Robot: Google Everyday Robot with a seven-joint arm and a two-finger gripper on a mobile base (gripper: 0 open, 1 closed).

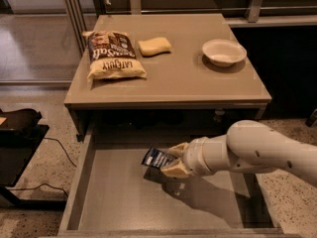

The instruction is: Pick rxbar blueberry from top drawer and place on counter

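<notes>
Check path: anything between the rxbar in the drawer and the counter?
Nothing visible. The tool grips the rxbar blueberry in the open top drawer, forward of the counter edge; chip bag, yellow sponge and bowl sit farther back.

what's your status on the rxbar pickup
Status: gripper down in top drawer, shut on rxbar blueberry. Bar tilted, one end pinched. On counter, far half: chip bag, sponge, bowl.

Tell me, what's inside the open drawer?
A dark snack bar, held by the gripper inside the drawer. The arm hides the floor beneath it.
</notes>
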